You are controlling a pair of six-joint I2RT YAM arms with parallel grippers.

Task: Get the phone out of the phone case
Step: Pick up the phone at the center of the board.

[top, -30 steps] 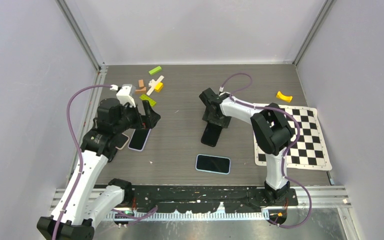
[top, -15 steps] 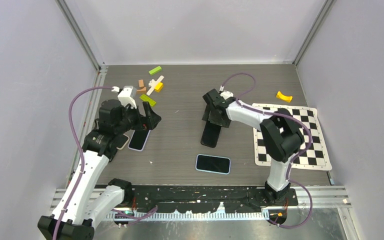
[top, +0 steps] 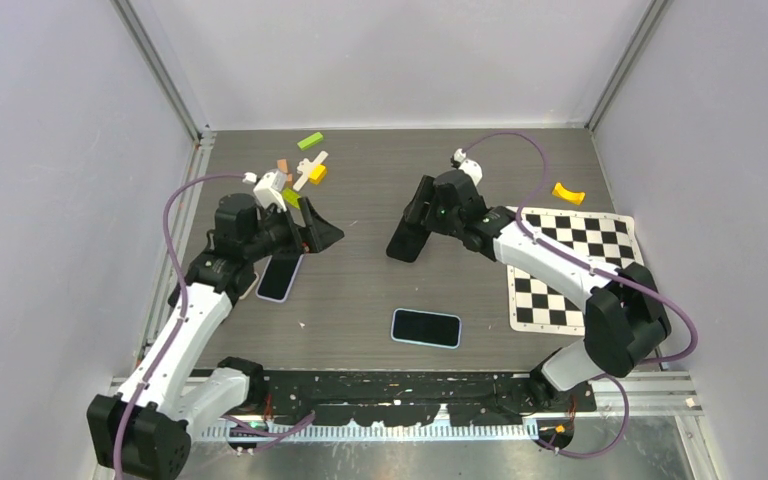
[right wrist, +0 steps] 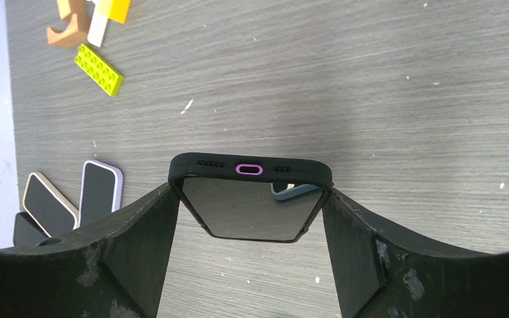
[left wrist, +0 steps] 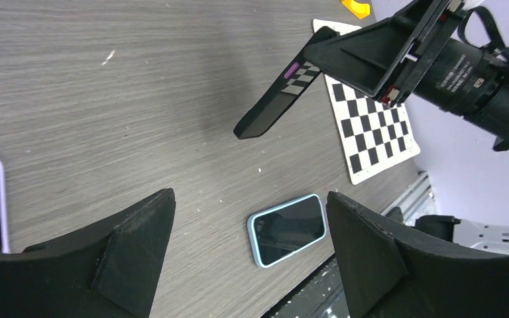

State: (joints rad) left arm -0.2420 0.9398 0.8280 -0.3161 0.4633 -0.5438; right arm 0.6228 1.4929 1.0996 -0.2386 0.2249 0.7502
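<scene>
The right gripper (right wrist: 250,228) is clamped across the black-cased phone (right wrist: 250,199), holding it tilted above the table (top: 360,290). The left gripper (left wrist: 250,201) hovers nearby, jaws wide apart and holding nothing.

A phone (right wrist: 248,209), seated in its black case (right wrist: 250,163) with a purple charging port, hangs tilted above the table's (top: 360,300) middle, clamped in the right gripper (top: 412,228).

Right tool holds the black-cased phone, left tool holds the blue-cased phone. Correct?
No. Left wrist view: the left tool is open and empty; the blue-cased phone lies flat on the table. The right tool does hold the black-cased phone.
</scene>
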